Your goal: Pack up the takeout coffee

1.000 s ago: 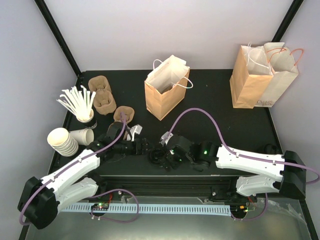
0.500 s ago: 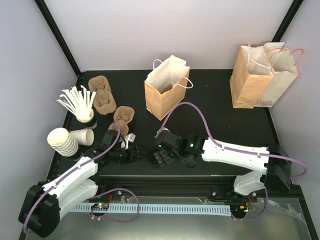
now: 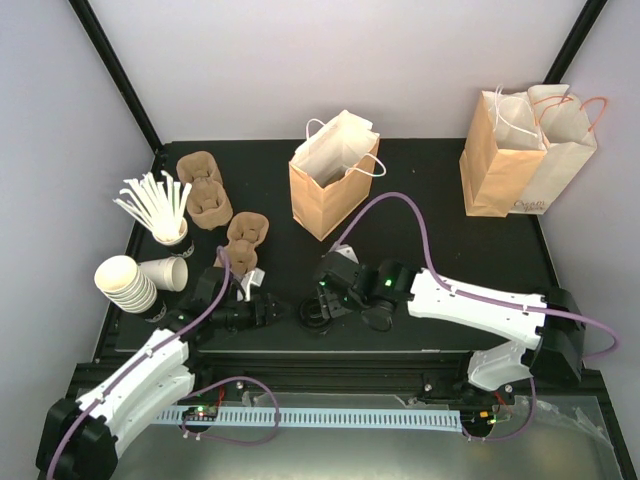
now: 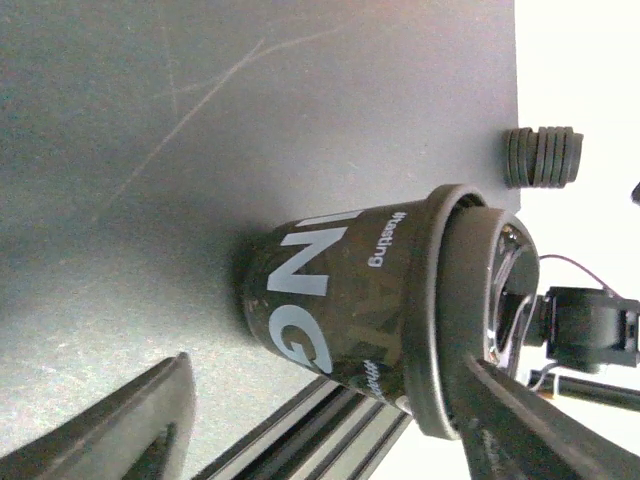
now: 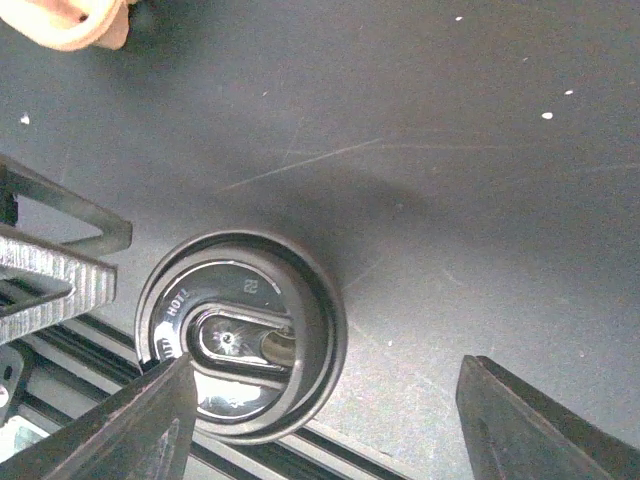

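Both arms have closed in at lower centre. Coffee cup (image 5: 240, 335) stands upright just beyond the left jaws, released; right jaws, released too, hover above, cup lower-left.

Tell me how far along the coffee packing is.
Early. The takeout coffee stands lidded near the front edge of the table. The left gripper and right gripper are at it, jaws open, no grip yet. Remaining: lifting it into the open paper bag.
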### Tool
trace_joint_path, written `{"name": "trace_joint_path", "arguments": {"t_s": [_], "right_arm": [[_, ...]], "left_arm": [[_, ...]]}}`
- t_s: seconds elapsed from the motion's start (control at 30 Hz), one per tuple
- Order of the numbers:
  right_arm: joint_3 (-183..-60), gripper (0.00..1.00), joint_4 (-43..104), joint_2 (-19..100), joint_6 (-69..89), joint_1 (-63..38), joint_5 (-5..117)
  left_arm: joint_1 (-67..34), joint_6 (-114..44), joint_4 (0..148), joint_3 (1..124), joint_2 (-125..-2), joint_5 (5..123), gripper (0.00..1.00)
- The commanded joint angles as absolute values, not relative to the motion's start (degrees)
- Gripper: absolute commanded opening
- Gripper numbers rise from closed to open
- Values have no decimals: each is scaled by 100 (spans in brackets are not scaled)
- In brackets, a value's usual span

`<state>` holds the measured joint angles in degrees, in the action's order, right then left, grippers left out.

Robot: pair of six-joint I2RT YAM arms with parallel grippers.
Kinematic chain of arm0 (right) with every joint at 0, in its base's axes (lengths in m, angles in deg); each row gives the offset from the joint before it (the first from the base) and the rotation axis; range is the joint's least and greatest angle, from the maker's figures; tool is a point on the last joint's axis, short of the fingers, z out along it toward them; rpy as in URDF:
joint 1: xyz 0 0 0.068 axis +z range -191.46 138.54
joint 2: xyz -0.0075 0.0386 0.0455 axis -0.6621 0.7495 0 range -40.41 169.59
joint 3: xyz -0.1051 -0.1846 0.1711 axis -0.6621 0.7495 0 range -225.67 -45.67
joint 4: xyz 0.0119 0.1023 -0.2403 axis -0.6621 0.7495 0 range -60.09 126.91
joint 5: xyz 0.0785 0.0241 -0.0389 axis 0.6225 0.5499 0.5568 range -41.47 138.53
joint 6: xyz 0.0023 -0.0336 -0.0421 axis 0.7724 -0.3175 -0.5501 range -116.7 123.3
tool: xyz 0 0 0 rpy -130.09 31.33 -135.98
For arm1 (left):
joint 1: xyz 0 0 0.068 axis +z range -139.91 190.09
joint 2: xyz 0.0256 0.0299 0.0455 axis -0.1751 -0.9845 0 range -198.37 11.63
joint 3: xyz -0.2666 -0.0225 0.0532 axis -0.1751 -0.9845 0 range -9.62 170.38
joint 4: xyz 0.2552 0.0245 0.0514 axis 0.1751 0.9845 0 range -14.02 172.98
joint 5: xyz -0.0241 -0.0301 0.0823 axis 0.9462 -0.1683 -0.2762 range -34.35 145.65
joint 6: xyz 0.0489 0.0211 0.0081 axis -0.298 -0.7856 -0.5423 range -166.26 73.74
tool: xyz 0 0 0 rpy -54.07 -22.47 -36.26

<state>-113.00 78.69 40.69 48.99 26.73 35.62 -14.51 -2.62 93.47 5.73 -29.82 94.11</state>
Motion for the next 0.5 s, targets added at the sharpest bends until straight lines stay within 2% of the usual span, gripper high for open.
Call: {"name": "trace_joint_path", "arguments": {"t_s": [0.0,0.03,0.2,0.33,0.47], "right_arm": [[-11203,70,7705,3799,5251,2465,3626],[-11196,67,7732,3768,5311,2444,3613],[-11160,56,7840,3823,5427,2389,3698],[-11211,52,7952,4019,5455,2387,3868],[-11172,46,7871,4079,5495,2385,3963]], "left_arm": [[-1325,-14,9192,307,-2535,9213,87],[-1301,98,9204,232,-2422,9144,97],[-1275,371,8940,-108,-2026,9127,99],[-1275,288,8643,-179,-2006,9580,80],[-1285,270,8336,-240,-2274,9935,67]]}}
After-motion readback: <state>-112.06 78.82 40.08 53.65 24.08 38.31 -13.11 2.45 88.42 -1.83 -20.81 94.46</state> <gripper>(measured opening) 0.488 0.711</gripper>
